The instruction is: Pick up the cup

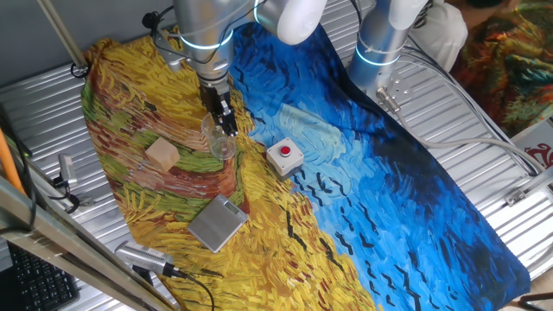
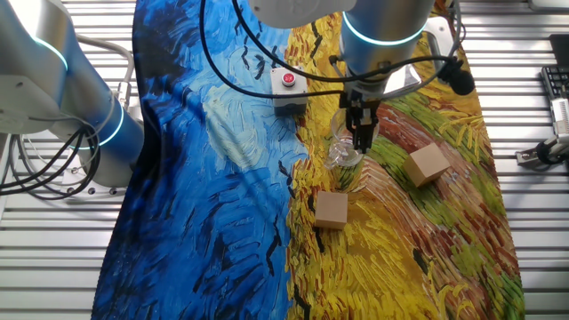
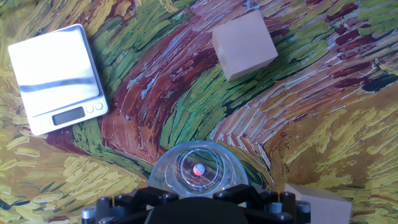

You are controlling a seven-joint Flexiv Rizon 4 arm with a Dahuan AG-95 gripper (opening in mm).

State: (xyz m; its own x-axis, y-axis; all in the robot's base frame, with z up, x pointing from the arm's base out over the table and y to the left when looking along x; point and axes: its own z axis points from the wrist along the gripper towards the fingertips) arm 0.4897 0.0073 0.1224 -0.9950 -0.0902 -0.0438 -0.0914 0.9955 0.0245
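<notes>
Near the frame's middle-left, the gripper [image 1: 223, 118] hangs over the cup [image 1: 219, 141], its fingers open above the clear rim. The cup stands on the painted cloth [image 1: 363, 216], between a wooden cube [image 1: 162, 155] and the red-button box [image 1: 284, 156].

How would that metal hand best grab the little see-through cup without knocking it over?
Probably from straight above, by the rim. The cup stands upright with its round mouth open to the top, and its wall is thin enough for one finger inside and one outside. The gripper already hangs over it; the wooden cubes sit clear.
</notes>
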